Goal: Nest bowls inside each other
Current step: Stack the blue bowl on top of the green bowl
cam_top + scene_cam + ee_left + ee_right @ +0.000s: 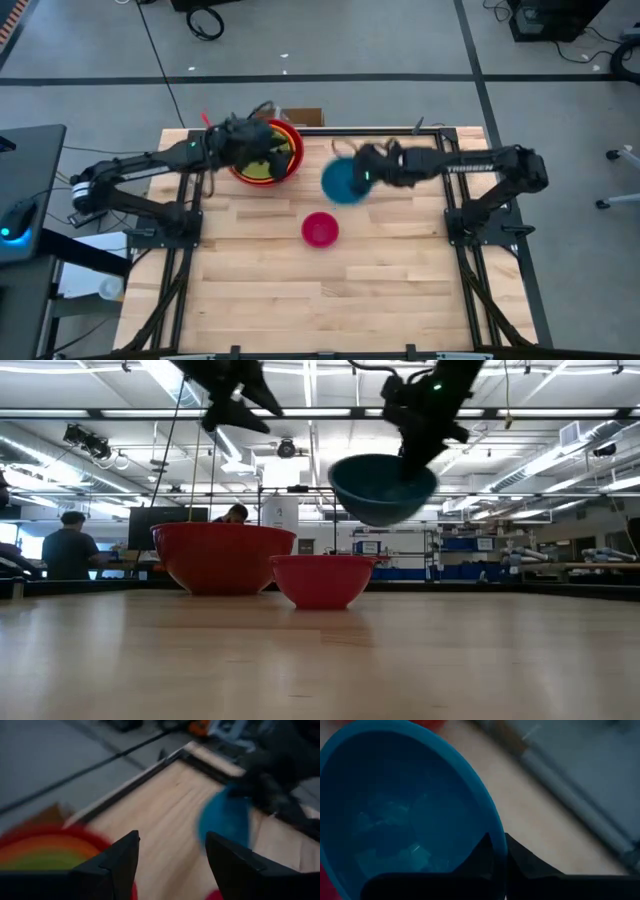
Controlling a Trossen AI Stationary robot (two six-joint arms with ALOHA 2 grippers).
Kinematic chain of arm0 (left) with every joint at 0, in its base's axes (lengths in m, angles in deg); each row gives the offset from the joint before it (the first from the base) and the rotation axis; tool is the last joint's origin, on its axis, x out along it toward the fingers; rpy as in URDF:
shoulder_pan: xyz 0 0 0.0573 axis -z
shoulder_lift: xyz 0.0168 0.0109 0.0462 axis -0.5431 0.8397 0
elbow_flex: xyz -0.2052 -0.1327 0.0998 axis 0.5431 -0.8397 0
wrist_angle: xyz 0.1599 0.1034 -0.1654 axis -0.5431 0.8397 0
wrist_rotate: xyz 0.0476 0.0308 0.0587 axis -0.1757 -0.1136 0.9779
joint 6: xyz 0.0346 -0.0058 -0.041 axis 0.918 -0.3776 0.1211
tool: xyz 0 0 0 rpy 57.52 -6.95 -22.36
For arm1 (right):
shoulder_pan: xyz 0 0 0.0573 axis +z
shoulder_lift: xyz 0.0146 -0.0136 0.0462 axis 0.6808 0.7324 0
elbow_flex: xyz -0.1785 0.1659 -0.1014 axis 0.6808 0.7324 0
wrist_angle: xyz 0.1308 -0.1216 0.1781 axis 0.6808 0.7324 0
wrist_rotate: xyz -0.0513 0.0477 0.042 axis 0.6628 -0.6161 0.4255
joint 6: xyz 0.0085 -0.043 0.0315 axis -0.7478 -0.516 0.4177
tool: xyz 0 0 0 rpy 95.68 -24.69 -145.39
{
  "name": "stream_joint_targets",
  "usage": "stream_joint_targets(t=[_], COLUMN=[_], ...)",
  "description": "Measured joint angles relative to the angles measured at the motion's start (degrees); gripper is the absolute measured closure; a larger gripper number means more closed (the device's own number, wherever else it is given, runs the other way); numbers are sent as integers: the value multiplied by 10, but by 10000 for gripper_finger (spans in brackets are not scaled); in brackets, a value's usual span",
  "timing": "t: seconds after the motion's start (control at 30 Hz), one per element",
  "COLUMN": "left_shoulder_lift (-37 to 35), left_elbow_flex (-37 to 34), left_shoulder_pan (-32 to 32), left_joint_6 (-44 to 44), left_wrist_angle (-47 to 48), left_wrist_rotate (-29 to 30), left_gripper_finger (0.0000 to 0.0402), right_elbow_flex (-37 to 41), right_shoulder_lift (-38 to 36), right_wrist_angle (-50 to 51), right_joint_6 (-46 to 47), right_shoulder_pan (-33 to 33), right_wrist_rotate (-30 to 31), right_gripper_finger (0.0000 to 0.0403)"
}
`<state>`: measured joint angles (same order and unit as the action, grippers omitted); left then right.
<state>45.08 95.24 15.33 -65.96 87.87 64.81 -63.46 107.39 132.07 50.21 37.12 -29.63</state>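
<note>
Between the right pincer's [498,851] closed fingers sits the blue bowl's [395,820] rim (lifted off the tabletop [330,290]); the left pincer [172,865] gapes empty.

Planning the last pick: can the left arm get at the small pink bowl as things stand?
Probably yes. The left gripper hovers open and empty over the red bowl stack, and the small pink bowl sits alone on bare table. The right gripper, carrying the blue bowl nearby, could crowd it.
</note>
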Motion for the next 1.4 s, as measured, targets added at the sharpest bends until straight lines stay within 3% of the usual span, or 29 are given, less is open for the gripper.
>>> stream_joint_targets(t=[0.1, 0.23, 0.33, 0.53, 0.67, 0.8, 0.9, 1.07, 1.2, 1.4], left_shoulder_lift=[34, 81, 112, 153, 162, 170, 171, 171, 172, 166], left_elbow_flex=[0, 0, 0, 0, 0, 0, 0, 0, 1, 1], left_shoulder_pan=[-55, -108, -133, -154, -154, -154, -154, -163, -176, -228], left_joint_6=[63, 141, 197, 232, 230, 231, 239, 228, 213, 181], left_wrist_angle=[-79, -165, -227, -322, -342, -342, -344, -350, -334, -229], left_wrist_rotate=[-63, -71, -77, -174, -163, -103, -69, -40, -31, -80], left_gripper_finger=[171, 171, 171, 171, 171, 175, 206, 305, 379, 391], right_elbow_flex=[-4, -4, -4, -5, -4, -4, -4, -4, -5, -32], right_shoulder_lift=[0, 0, 2, 17, 37, 51, 52, 52, 52, 49], right_wrist_angle=[-81, -187, -271, -400, -434, -484, -516, -534, -510, -417], right_joint_6=[-49, -112, -175, -299, -331, -344, -361, -380, -315, -142], right_shoulder_pan=[-65, -125, -152, -184, -191, -189, -182, -178, -176, -199], right_wrist_rotate=[29, 33, 35, 20, 19, -5, -14, -14, -31, -213], right_gripper_finger=[382, 382, 382, 382, 381, 381, 381, 380, 361, 269])
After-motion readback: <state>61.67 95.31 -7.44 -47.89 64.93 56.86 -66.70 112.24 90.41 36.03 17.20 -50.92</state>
